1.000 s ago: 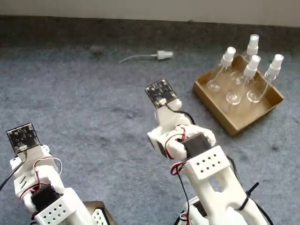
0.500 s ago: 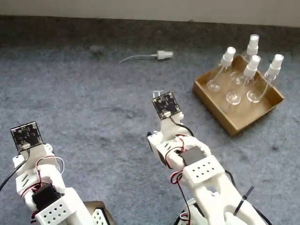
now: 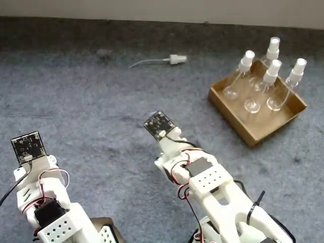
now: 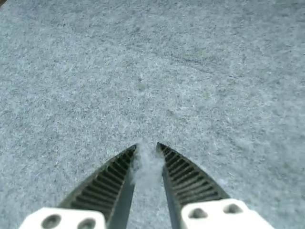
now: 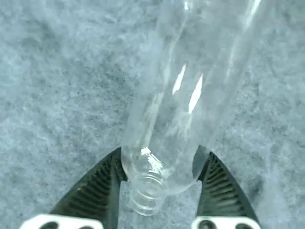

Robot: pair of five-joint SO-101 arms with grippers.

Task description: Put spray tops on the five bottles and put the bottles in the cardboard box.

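Nearest, at the left, the left arm (image 3: 38, 182) stood over grey carpet (image 3: 91, 101), its base cut off by the near edge. The left gripper (image 4: 147, 144) had its ribbed fingers parted only a crack, with carpet fuzz showing between them and nothing held.

To its right, the right arm (image 3: 207, 182) leaned toward the middle of the carpet. The right gripper (image 5: 159, 152) was clamped on a clear bottle (image 5: 190, 86) just behind its bare threaded neck. The neck pointed back at the wrist and carried no spray top. The bottle's far end ran out of the wrist view.

Farther off, a loose spray top (image 3: 172, 59) lay on its side, its thin tube trailing left. At the far right sat the cardboard box (image 3: 238, 121) with four capped bottles (image 3: 271, 71), their clear bodies hard to make out against the cardboard.
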